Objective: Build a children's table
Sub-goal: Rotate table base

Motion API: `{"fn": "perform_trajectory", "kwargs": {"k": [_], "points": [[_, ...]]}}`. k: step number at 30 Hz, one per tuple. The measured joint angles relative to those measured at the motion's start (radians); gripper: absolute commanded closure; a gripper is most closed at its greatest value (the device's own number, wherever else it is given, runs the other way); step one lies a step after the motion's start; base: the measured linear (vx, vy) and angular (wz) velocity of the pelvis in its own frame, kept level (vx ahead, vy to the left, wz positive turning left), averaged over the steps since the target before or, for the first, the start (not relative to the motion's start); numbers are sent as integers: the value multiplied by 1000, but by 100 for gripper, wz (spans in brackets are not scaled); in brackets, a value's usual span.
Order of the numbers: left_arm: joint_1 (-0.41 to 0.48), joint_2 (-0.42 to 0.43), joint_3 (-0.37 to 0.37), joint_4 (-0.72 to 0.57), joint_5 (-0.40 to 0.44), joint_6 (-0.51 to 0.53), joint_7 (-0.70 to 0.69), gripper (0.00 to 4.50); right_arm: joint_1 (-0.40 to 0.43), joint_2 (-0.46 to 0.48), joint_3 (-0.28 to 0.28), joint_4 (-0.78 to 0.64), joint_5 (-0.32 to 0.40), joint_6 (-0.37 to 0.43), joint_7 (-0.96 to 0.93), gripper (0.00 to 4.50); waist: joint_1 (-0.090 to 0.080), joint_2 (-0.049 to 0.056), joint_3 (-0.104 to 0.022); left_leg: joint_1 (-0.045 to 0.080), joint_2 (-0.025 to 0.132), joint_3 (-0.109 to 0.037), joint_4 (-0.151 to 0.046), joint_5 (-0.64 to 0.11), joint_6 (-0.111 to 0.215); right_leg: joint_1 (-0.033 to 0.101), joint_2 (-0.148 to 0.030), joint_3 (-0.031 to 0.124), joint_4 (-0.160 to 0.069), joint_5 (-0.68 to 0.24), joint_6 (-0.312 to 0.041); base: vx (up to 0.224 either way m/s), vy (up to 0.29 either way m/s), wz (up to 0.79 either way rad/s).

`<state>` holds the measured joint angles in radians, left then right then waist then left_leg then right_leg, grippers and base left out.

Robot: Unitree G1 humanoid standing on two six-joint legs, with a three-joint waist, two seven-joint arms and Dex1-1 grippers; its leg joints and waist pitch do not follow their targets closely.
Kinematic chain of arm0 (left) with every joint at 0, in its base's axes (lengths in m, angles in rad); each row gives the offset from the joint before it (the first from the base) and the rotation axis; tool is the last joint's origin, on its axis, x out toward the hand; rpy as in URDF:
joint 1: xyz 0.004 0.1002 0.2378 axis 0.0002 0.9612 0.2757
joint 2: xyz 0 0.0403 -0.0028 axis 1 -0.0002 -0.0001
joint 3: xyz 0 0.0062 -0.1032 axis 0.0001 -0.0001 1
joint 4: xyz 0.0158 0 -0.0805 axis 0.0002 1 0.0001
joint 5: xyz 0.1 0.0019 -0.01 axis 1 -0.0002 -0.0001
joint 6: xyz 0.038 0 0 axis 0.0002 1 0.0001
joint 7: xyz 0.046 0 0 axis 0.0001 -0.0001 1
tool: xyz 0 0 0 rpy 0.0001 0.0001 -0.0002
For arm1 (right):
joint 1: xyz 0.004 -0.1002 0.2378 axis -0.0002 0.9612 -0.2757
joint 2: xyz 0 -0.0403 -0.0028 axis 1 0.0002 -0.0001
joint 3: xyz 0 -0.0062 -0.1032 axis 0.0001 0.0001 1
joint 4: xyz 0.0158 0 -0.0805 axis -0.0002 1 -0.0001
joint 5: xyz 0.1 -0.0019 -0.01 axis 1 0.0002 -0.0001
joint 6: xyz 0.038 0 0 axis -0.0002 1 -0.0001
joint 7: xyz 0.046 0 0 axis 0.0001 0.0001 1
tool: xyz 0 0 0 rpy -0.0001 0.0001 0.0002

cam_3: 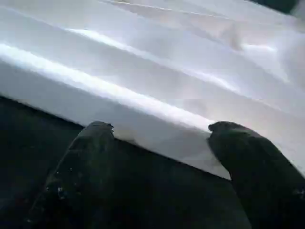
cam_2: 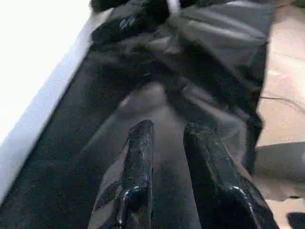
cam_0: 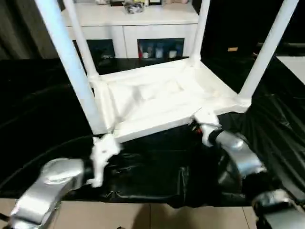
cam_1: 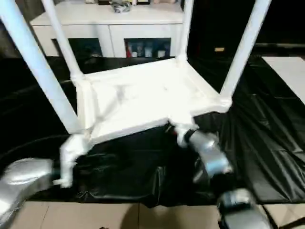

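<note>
The children's table stands upside down on a black sheet, its white ribbed tabletop [cam_0: 157, 100] flat and all of its white legs pointing up, among them the near-left leg [cam_0: 71, 62] and the near-right leg [cam_0: 267, 47]. My left gripper [cam_2: 169, 129] hovers low over the sheet beside the tabletop's near-left corner, its fingers [cam_2: 138, 157] a little apart with nothing between them. My right gripper [cam_3: 162, 126] is open wide, its fingertips [cam_3: 97, 131] right up against the tabletop's near edge [cam_3: 143, 109], toward the right corner.
A white cabinet [cam_0: 133, 19] with glass doors stands behind the table. The black sheet [cam_0: 43, 109] covers the worktable around the table and is crumpled in front of me. Bare tan floor [cam_0: 143, 217] lies at my feet.
</note>
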<state>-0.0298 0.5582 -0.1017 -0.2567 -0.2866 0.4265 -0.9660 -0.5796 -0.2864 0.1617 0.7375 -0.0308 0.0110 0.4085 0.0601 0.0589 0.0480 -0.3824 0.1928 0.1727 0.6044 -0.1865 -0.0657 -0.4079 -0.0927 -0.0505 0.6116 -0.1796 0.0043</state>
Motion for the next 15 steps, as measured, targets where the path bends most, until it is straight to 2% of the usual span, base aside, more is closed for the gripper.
{"fn": "perform_trajectory", "kwargs": {"k": [4, 7, 10, 13, 14, 15], "points": [[77, 72, 79, -11, -12, -5, 7, 323, -64, 0, -43, 130, -3, -31, -108, 74, -11, -3, 1, -1, 0, 0, 0, 0, -1, -2, 1, 1, 0, 2, -4, 0, 0, 0], [118, 122, 150, 0, -11, -9, 9, 323, -84, -12, -77, 172, -2, -51, -150, 74, -14, -5, 1, -1, 0, 0, 0, 0, -1, -2, 1, 1, 0, 1, -2, 0, 0, 0], [147, 164, 216, 7, -25, 24, -11, 323, -82, 0, -79, 178, 3, -67, -140, 74, -22, -8, 0, -1, 0, 0, 0, 0, -1, -3, 2, 3, 0, 0, 0, 0, 0, 0], [161, 209, 302, 31, -104, 111, -61, 323, -78, 6, -79, 177, 4, -95, -123, 74, -25, -10, 1, -2, 0, 2, 0, 0, -1, -5, 2, 5, 0, 0, -1, 0, 0, 0], [160, 213, 348, 45, -136, 129, -73, 293, -75, 8, -79, 177, 4, -103, -120, 74, -25, -10, 1, -2, -1, 2, 0, 0, -1, -5, 2, 5, 0, 0, -1, 0, 0, 0], [159, 215, 378, 51, -156, 136, -78, 288, -72, 8, -79, 177, 4, -107, -119, 74, -24, -10, 0, -1, -1, 2, 0, 0, -1, -5, 2, 5, 0, 0, -1, 0, 0, 0]]}}
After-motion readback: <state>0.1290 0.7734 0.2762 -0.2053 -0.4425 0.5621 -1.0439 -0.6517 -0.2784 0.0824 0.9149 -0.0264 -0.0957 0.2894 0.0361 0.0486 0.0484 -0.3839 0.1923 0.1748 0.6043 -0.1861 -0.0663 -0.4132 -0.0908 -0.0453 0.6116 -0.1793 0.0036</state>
